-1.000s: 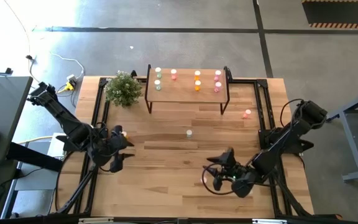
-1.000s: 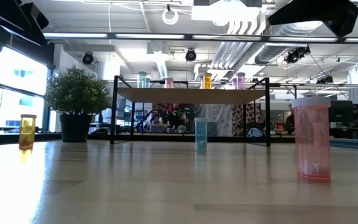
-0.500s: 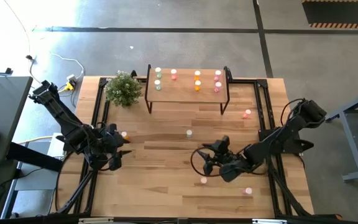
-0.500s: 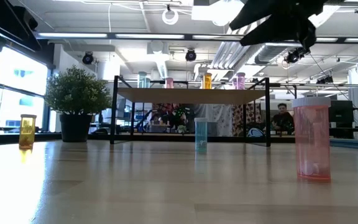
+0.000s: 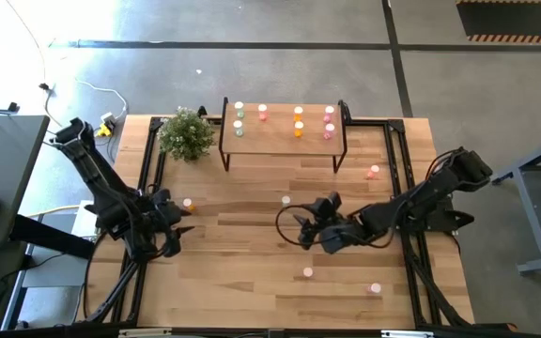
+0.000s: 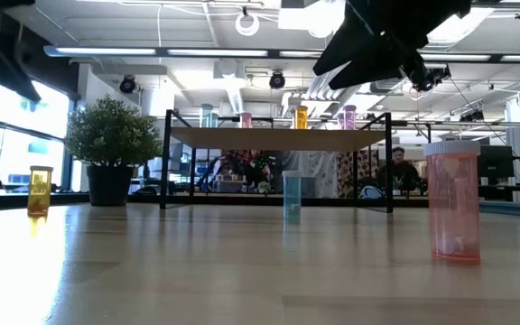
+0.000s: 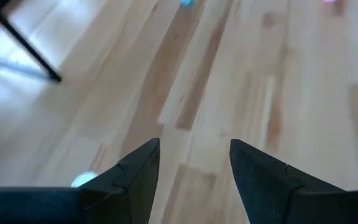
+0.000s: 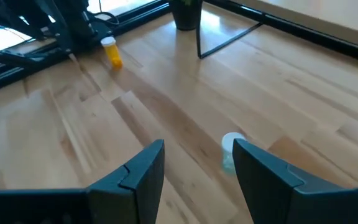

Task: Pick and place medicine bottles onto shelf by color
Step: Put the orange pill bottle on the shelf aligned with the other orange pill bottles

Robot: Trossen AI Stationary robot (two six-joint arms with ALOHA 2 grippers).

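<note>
Movement is seen since before: right gripper (image 5: 301, 228), fingers apart and empty, has been carried nearer the pale green bottle (image 5: 286, 200); left gripper (image 5: 178, 232) is likewise parted over slatted wood.

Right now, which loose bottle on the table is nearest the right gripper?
The pale green bottle mid-table, just ahead of the open right gripper. The orange bottle sits by the left arm; the pink bottles lie farther off.
</note>
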